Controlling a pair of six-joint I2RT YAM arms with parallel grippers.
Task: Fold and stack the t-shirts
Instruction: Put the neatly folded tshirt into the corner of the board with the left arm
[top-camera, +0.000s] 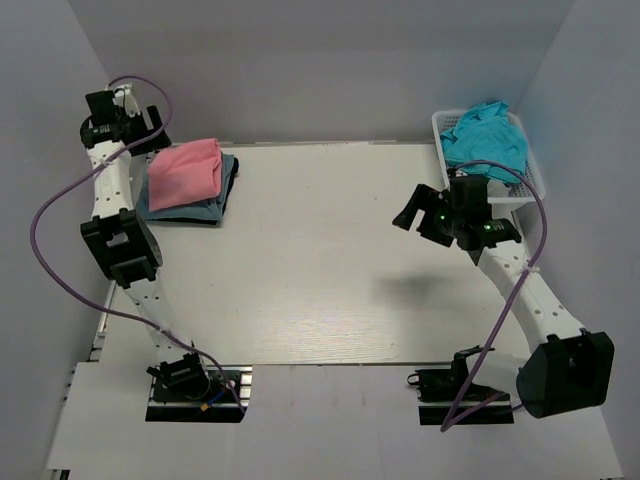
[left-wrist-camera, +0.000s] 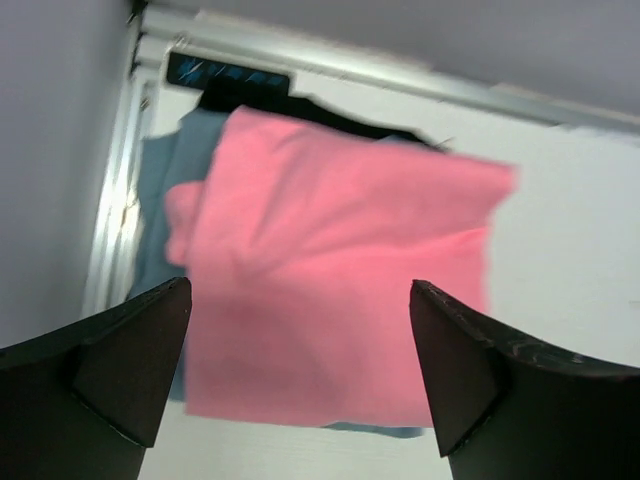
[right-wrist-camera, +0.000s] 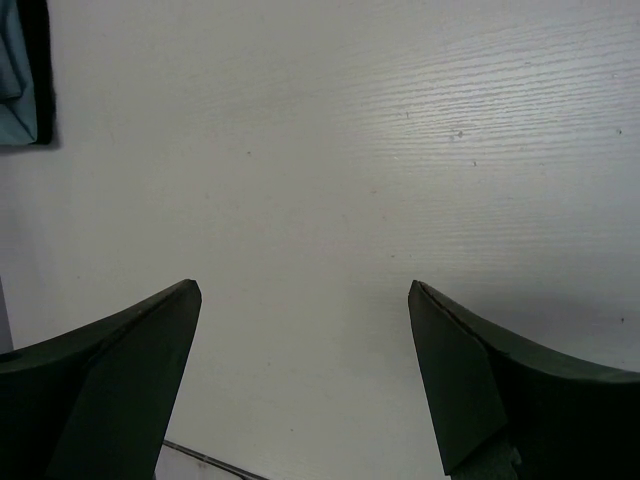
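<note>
A folded salmon-pink t-shirt (top-camera: 185, 172) lies on top of a stack at the table's far left, over a dusty grey-blue t-shirt (top-camera: 203, 209) and a dark one (top-camera: 233, 176). In the left wrist view the pink t-shirt (left-wrist-camera: 340, 270) covers the grey-blue one (left-wrist-camera: 162, 200) and the dark one (left-wrist-camera: 330, 112). My left gripper (top-camera: 150, 133) (left-wrist-camera: 300, 287) is open and empty, held above the stack. A teal t-shirt (top-camera: 485, 140) lies crumpled in the white basket (top-camera: 523, 195) at the far right. My right gripper (top-camera: 412, 211) (right-wrist-camera: 303, 288) is open and empty over bare table.
The white table (top-camera: 320, 280) lies between the stack and the basket. Grey walls close in the back and both sides. A purple cable (top-camera: 60, 200) loops beside the left arm. A corner of the stack (right-wrist-camera: 15, 75) shows at the right wrist view's top left.
</note>
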